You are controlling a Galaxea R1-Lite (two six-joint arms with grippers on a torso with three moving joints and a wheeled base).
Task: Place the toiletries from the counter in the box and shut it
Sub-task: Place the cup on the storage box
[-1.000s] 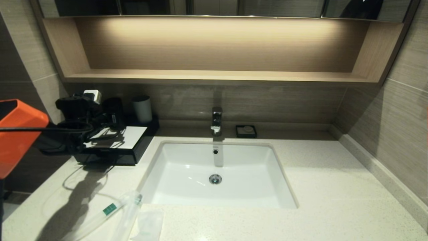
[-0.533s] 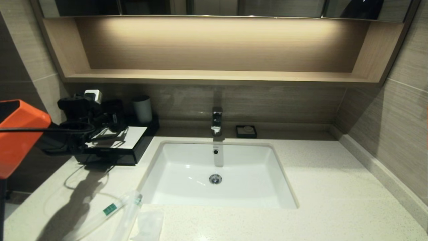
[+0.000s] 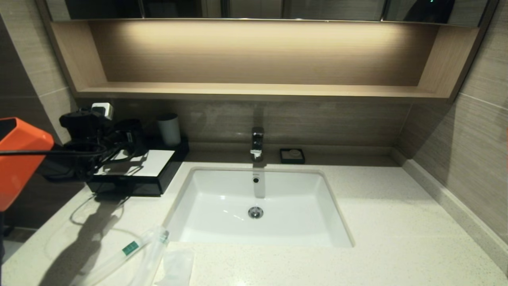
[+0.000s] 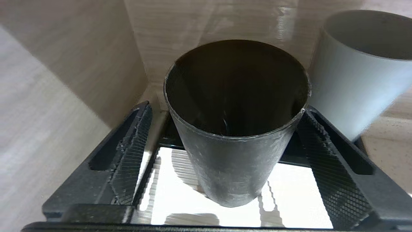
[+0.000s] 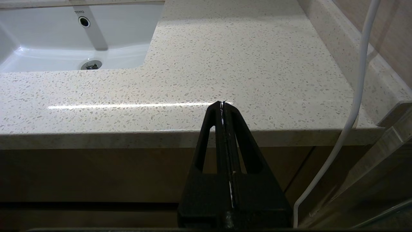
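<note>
The dark grey cup (image 3: 133, 135) is between the fingers of my left gripper (image 3: 127, 140), at the back of the black box (image 3: 131, 183) with its white top panel (image 3: 156, 162). In the left wrist view the gripper (image 4: 225, 108) is shut on the cup (image 4: 231, 167), whose base hangs just above the white panel (image 4: 305, 199). The box drawer is shut. The toiletries lie on the counter (image 3: 397, 222) at the front left: a packet with a green label (image 3: 130, 248), a second clear packet (image 3: 152, 256) and a white sachet (image 3: 176, 267). My right gripper (image 5: 222, 103) is shut and empty, parked above the counter's front edge.
The pale grey cup (image 3: 169, 129) stands on the back of the box, close to the right of the dark cup. The white sink (image 3: 258, 238) fills the counter's middle, with the tap (image 3: 257, 143) and a small black soap dish (image 3: 292, 155) behind it. A wooden shelf (image 3: 254, 90) hangs above.
My left gripper has shifted a little to the left and upward at the back of the box, with the dark cup between its fingers. The toiletries and the right arm have not moved.
</note>
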